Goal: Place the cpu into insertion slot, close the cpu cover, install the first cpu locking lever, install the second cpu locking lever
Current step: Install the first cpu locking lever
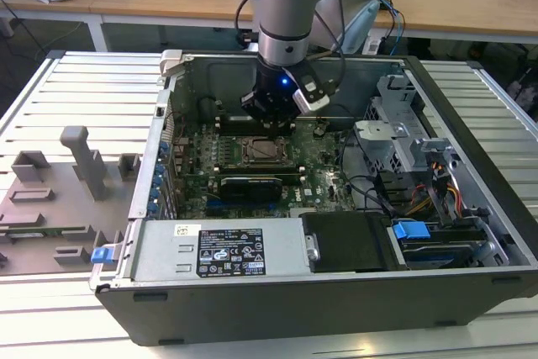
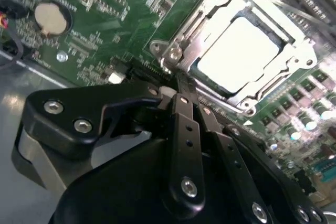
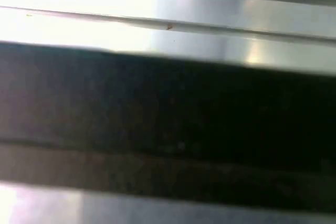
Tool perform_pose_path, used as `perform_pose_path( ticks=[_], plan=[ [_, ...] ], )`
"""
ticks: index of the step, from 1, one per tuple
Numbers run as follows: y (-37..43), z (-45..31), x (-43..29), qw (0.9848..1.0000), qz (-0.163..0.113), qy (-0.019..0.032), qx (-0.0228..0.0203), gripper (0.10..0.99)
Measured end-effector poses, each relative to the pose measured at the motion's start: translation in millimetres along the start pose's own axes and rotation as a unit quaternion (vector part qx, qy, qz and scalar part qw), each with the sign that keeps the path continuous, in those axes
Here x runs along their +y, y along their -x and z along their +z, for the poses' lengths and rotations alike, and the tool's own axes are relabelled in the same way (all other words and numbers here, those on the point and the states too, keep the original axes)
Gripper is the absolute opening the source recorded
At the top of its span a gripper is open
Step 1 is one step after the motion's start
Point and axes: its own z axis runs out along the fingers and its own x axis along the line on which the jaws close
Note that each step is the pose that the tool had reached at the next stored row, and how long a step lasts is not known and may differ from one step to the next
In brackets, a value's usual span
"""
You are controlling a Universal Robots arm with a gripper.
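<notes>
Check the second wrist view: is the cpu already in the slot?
Yes, the cpu lies flat inside the slot, with the metal cover framing it.

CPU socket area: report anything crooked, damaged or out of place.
Nothing stands out. In the second wrist view the silvery-grey square cpu lies flat and square in the insertion slot, the thin silvery metal cpu cover lies around it, and the black gripper sits beside the cover's edge.
</notes>
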Motion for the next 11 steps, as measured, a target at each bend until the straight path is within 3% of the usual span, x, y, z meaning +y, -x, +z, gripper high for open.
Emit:
perform_pose_path(
  ticks=[3, 4, 5, 6, 8, 11],
  plan=[
    [0.1, -2.9, 0.2, 1.0000, 0.002, -0.0003, -0.0001, 0.106],
    [0.1, -6.6, 0.4, 1.0000, 0.002, -0.0056, 0.0004, 0.106],
    [-0.2, -8.0, -2.4, 0.9998, 0.002, -0.0208, 0.0019, 0.106],
    [-0.7, -8.4, -7.3, 0.9997, 0.002, -0.0243, 0.0022, 0.106],
    [-2.2, -8.8, -20.2, 0.9997, 0.002, -0.0245, 0.0023, 0.106],
    [-3.3, -9.0, -32.4, 0.9997, 0.002, -0.0245, 0.0022, 0.106]
  ],
)
